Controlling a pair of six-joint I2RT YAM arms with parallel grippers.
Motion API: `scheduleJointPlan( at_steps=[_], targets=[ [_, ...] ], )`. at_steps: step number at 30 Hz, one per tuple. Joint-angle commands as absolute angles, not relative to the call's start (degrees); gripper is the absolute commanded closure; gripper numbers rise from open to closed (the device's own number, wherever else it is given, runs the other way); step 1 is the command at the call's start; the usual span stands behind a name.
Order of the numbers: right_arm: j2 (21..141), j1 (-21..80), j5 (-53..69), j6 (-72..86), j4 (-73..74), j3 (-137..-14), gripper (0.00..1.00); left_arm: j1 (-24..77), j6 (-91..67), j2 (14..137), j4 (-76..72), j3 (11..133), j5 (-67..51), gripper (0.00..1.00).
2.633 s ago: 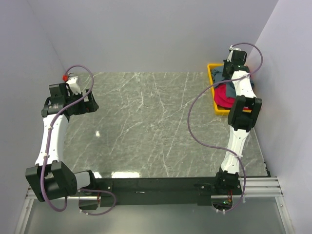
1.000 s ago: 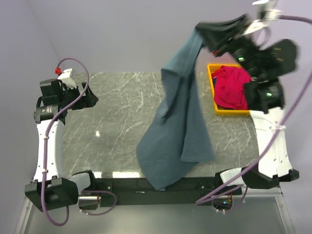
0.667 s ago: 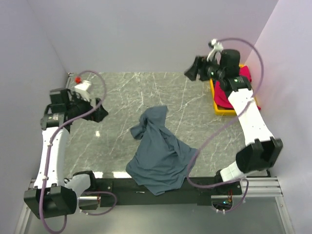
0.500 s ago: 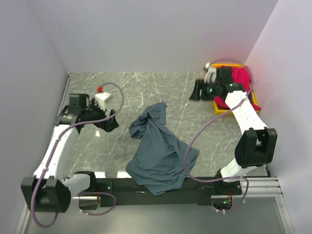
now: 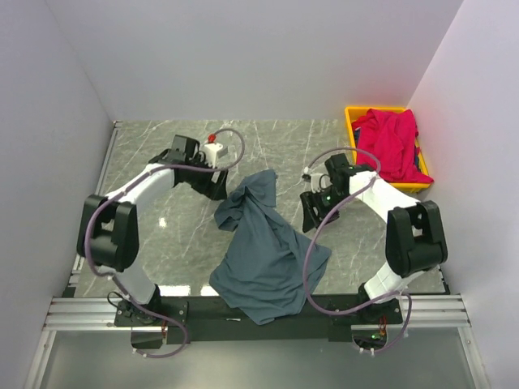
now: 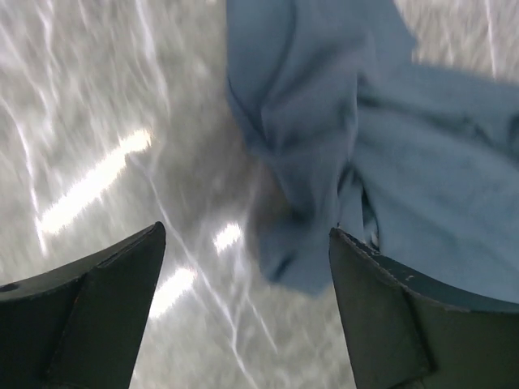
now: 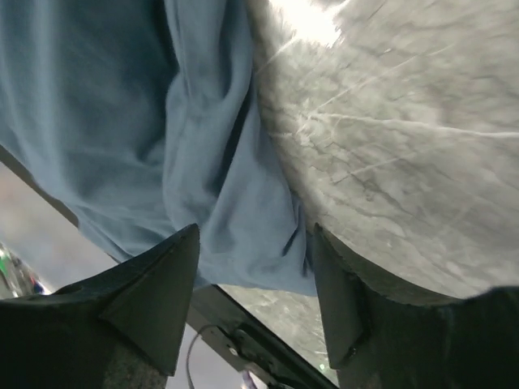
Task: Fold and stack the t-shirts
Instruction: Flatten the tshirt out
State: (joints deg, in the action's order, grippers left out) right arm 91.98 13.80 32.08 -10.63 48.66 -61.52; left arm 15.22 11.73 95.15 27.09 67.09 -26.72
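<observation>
The slate blue-grey t-shirt (image 5: 266,251) lies crumpled, not folded, in the middle of the desk (image 5: 178,235). It runs from just above the centre of the top view down to the lower middle, where its hem hangs over the desk's near edge. Its upper end is bunched into a narrow twisted ridge, and the lower part spreads wider.

The red t-shirt (image 5: 391,142) sits heaped in the yellow bin (image 5: 350,121) in the upper right corner, with cloth spilling over the bin's right rim.

The left fingers (image 5: 217,190) are low over the desk just left of the blue-grey shirt's bunched upper end. In the left wrist view they stand well apart and grip nothing, with bare marble and a rumpled fold of the shirt between them.

The right fingers (image 5: 310,219) are just right of the shirt's middle, close to its right edge. In the right wrist view they are also spread apart and clamp nothing. The shirt's edge fills the left and centre of that frame, with bare marble at the upper right. That view does not show whether the fingers touch the cloth.
</observation>
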Motion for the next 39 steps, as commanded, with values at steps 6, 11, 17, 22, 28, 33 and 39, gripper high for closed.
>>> scheduleJointPlan(
  at_steps=[6,11,17,22,28,33,39],
  targets=[
    [98.0,20.5,28.3,-15.3,52.6,-60.9,0.27,17.3,6.9,104.8,26.5,75.2,-30.8,0.41],
    [102.8,24.1,29.0,-14.9,52.6,-61.4,0.28,17.0,4.5,105.1,25.4,73.0,-33.7,0.57],
    [105.3,23.6,27.3,-14.7,53.3,-64.0,0.86,16.6,2.9,105.6,23.8,71.5,-35.2,0.82],
    [102.5,20.3,27.0,-14.6,55.0,-66.7,1.00,13.5,2.4,102.4,23.8,70.8,-39.3,0.58],
    [99.8,16.7,26.1,-15.1,56.9,-70.4,1.00,14.1,2.5,95.4,21.3,66.7,-41.1,0.01],
    [99.1,14.8,25.1,-16.2,58.3,-72.6,1.00,17.7,1.0,99.5,18.8,67.4,-34.0,0.01],
    [98.3,12.2,23.0,-18.0,61.0,-75.8,1.00,18.5,0.4,107.7,20.2,72.6,-26.8,0.44]
  ],
)
